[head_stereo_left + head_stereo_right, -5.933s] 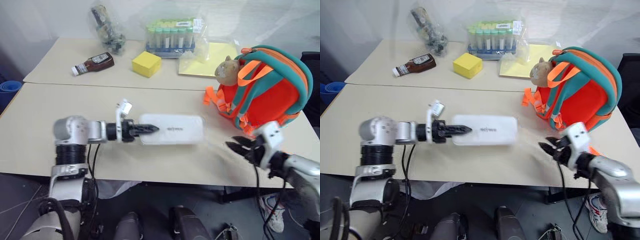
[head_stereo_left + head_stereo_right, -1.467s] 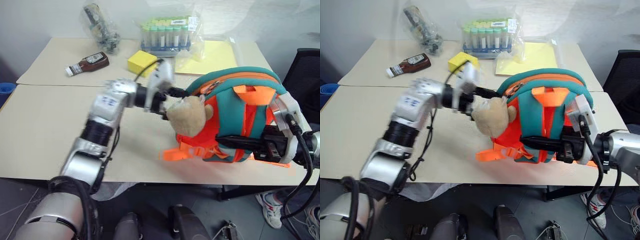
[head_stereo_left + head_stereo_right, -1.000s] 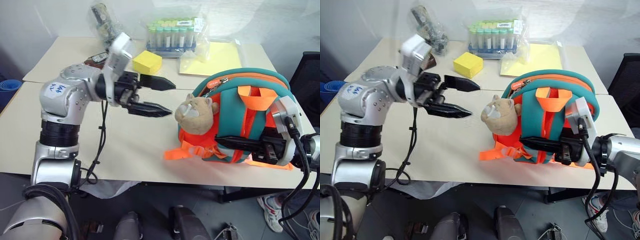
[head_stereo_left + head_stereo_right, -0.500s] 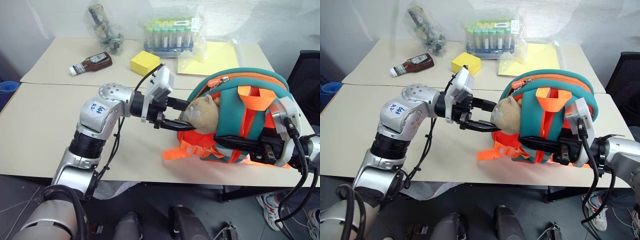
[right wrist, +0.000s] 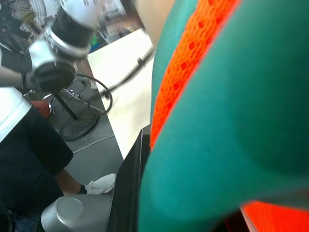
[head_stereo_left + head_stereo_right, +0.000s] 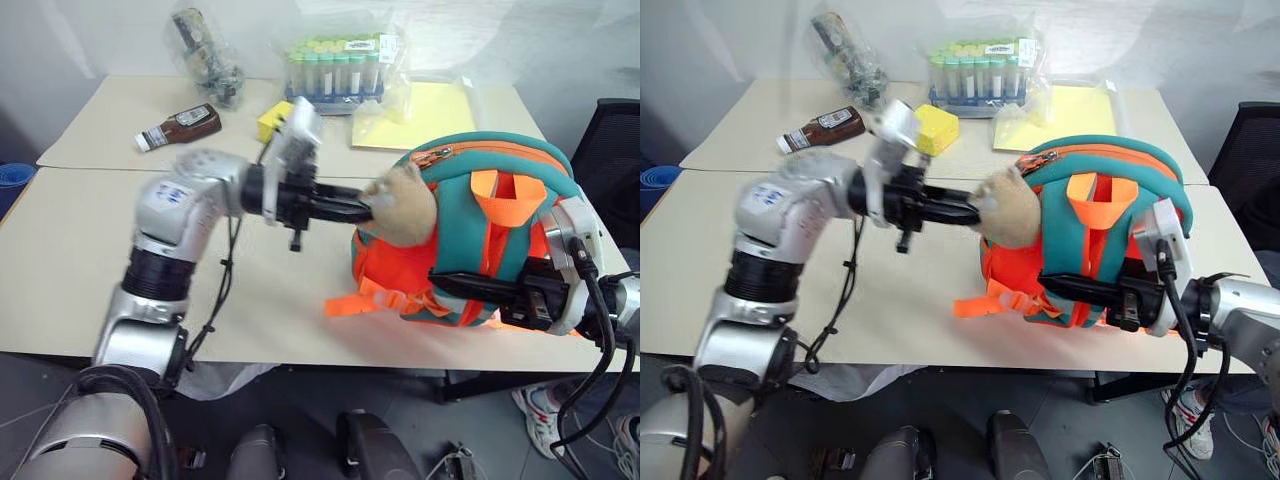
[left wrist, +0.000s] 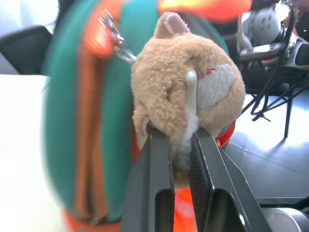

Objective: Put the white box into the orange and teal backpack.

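With the left gripper (image 6: 362, 212), pinching the tan plush toy (image 6: 400, 205) right on its face, fingers (image 7: 159, 159) pressed into the fuzz from both sides and reaching in level from the left. With the right gripper (image 6: 445, 283), clamped shut on the near side of the orange and teal backpack (image 6: 470, 250), down among the teal trim and orange webbing. Propped upright near the front right edge of the table (image 6: 80, 270), that pack, with the toy dangling off its left flank. As for the white box, no telling from here whether it's already inside or somewhere else entirely.

Looks like pulling the zip along by the toy while steadying the pack, judging by the two grips.

Stuff that could go sideways, imo:
- Tugging on a soft toy instead of the pack itself. Likely to stretch whatever tether holds it and pull the whole bag over leftward.
- Sitting close to the table edge on the right. One hard pull toward the body and off it goes, dragged by that lower grip.
- Gripping plush means squish, not hold. Could slip out mid-pull and send the arm swinging back toward the yellow block (image 6: 937, 128) and sauce bottle (image 6: 180, 127) behind it.
- Can't tell if the top zip is open, so tipping it might spill the contents.
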`<action>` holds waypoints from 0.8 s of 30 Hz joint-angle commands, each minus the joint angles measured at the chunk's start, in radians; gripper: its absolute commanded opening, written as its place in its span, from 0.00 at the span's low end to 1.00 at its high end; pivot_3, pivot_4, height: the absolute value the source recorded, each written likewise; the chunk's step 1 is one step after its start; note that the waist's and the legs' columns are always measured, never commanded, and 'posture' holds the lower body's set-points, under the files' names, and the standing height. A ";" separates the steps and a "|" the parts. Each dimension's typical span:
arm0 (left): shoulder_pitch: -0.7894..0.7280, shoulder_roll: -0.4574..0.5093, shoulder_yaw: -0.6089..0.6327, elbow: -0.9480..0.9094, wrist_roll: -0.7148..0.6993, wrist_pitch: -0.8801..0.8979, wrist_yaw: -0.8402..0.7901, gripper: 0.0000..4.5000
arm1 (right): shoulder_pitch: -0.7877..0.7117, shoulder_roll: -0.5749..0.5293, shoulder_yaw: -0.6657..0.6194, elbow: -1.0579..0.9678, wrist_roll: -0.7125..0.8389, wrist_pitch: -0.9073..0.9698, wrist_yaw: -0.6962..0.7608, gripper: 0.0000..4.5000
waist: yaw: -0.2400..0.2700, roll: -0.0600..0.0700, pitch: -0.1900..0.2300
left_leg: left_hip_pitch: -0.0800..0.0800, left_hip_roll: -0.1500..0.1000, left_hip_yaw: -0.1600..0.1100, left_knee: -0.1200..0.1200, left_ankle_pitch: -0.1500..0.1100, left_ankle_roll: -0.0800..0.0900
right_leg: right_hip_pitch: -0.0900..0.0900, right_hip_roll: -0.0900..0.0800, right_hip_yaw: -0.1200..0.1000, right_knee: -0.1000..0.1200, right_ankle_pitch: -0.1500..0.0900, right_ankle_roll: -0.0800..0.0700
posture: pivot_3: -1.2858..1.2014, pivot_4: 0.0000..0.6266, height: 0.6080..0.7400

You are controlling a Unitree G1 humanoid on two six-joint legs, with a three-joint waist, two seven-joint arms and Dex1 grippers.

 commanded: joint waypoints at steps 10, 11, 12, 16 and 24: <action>-0.062 0.178 -0.165 0.429 0.372 -0.575 -0.216 0.03 | 0.103 -0.026 -0.147 0.004 -0.017 -0.025 0.063 0.00 | 0.002 0.000 0.000 | 0.000 -0.001 0.001 0.000 -0.001 0.001 | 0.000 -0.001 0.001 -0.002 0.000 0.000 | 0.52 0.24 1.00; -0.027 0.162 -0.196 0.420 0.415 -0.653 -0.197 0.03 | 0.099 -0.025 -0.147 0.004 -0.013 -0.025 0.060 0.00 | 0.002 0.000 0.000 | 0.000 -0.001 0.002 0.000 -0.001 0.001 | 0.000 -0.001 0.001 -0.002 0.000 0.000 | 0.52 0.24 1.00; 0.006 0.141 -0.221 0.413 0.453 -0.723 -0.170 0.03 | 0.094 -0.023 -0.147 0.003 -0.010 -0.025 0.055 0.00 | 0.003 0.000 0.000 | 0.000 -0.001 0.002 0.000 -0.001 0.002 | 0.000 -0.001 0.001 -0.002 0.000 0.000 | 0.52 0.24 1.00; 0.102 0.027 -0.274 0.382 0.535 -0.849 -0.062 0.03 | 0.068 -0.017 -0.128 -0.007 -0.004 -0.025 0.038 0.00 | 0.007 0.000 0.000 | -0.001 -0.001 0.001 0.001 -0.002 0.003 | 0.000 -0.002 0.001 -0.001 0.000 0.000 | 0.52 0.24 1.00; 0.154 -0.046 -0.190 0.321 0.453 -0.681 -0.030 0.11 | 0.067 -0.042 -0.112 -0.011 -0.104 -0.042 0.026 0.00 | 0.017 0.000 0.000 | -0.001 -0.001 0.001 0.001 -0.004 0.007 | 0.000 -0.001 0.001 -0.001 0.000 0.000 | 0.52 0.24 1.00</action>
